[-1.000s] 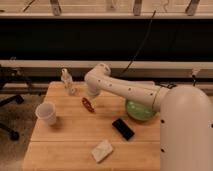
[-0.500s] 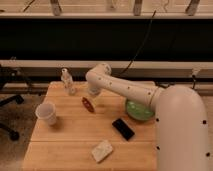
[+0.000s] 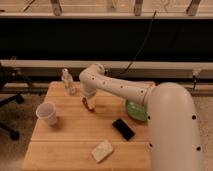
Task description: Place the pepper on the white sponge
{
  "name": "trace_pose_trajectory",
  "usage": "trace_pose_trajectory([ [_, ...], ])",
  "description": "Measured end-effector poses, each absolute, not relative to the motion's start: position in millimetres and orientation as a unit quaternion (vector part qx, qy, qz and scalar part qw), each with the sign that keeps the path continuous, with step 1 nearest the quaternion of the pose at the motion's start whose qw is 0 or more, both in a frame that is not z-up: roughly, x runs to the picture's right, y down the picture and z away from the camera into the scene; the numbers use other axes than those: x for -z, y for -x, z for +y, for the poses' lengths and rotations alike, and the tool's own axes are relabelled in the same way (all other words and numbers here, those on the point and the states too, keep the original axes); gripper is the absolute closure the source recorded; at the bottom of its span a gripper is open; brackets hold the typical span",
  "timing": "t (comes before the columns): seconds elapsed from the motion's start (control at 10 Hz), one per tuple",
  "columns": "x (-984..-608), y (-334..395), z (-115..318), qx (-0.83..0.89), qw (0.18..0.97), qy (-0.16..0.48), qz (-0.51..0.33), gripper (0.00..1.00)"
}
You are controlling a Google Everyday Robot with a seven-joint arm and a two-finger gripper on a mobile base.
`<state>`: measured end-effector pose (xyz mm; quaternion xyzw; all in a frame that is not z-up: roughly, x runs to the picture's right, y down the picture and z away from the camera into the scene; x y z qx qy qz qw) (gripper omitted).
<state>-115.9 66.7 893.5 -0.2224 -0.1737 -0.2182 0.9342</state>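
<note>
Foremost, the white arm (image 3: pixel 170 120) is seen filling the right side of the view, bent from its thick shoulder back across the table (image 3: pixel 65 145) toward the left. A green bowl (image 3: pixel 134 111) is partly hidden behind the arm at the table's right side. A white cup (image 3: pixel 47 113) is stood upright near the left edge. A black phone (image 3: pixel 123 128) is laid flat near the middle, just in front of the bowl. The sponge (image 3: pixel 102 150) is laid flat near the front edge, in front of the phone and apart from it. A small clear bottle (image 3: pixel 67 80) is stood at the back left. The gripper (image 3: pixel 90 101) is held low at the tabletop, right of the bottle and directly over the pepper (image 3: pixel 89 105); whether it is open or closed cannot be told. The pepper is seen on the table at the gripper's tip, well apart from the sponge.
</note>
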Motion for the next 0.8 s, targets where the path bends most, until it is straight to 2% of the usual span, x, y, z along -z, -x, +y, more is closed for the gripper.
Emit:
trace_pose_trajectory([
  [0.8,-893.8,118.9,78.0,0.13,0.945,0.287,-0.09,0.2],
])
